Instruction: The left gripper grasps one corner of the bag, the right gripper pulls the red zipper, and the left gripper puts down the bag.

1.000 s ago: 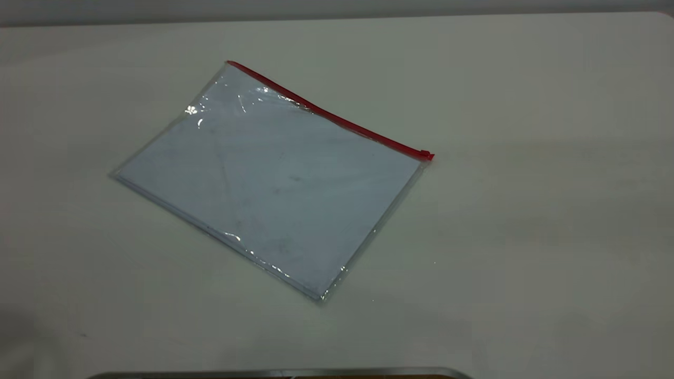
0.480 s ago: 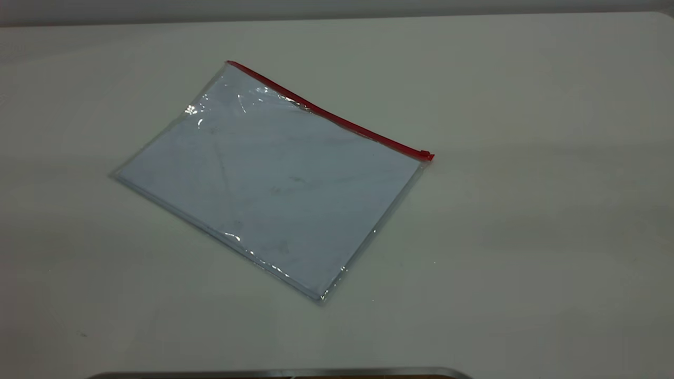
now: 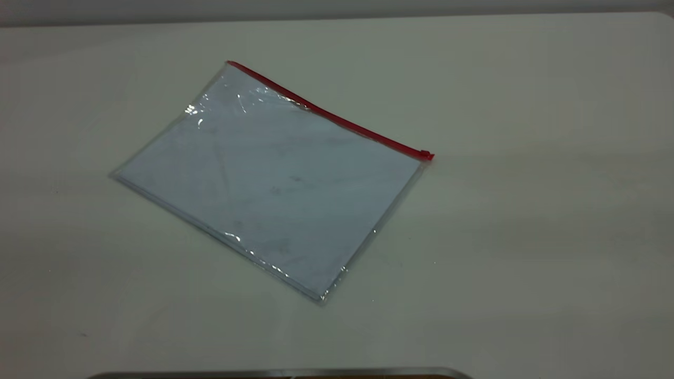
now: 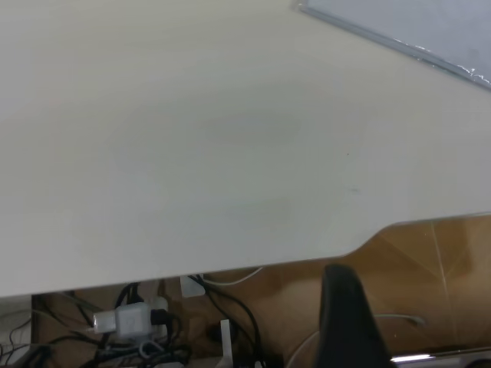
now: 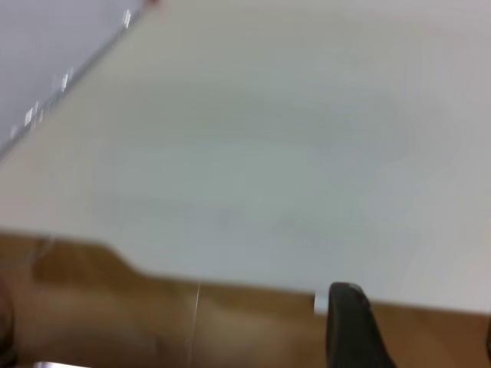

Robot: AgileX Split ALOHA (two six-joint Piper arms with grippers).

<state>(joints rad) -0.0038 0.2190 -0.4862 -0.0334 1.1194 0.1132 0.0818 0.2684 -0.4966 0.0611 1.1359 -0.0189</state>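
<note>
The bag (image 3: 274, 179) lies flat and askew on the white table (image 3: 526, 210), a clear pouch with pale bluish sheets inside. The red zipper (image 3: 326, 111) runs along its far edge, with the slider tab (image 3: 425, 155) at the right-hand end. Neither gripper appears in the exterior view. In the left wrist view a black part of my left gripper (image 4: 347, 318) hangs beyond the table's near edge, far from the bag (image 4: 430, 31). My right gripper (image 5: 418, 326) is also off the table edge, open and empty, with the bag (image 5: 38, 54) far away.
A cut-out in the table's near edge shows in the exterior view. Below the table edge (image 4: 230, 268) are cables and a power strip (image 4: 130, 320) on a wooden floor (image 4: 430, 261).
The bag has not moved. A dark shadow at the table's lower left has faded away.
</note>
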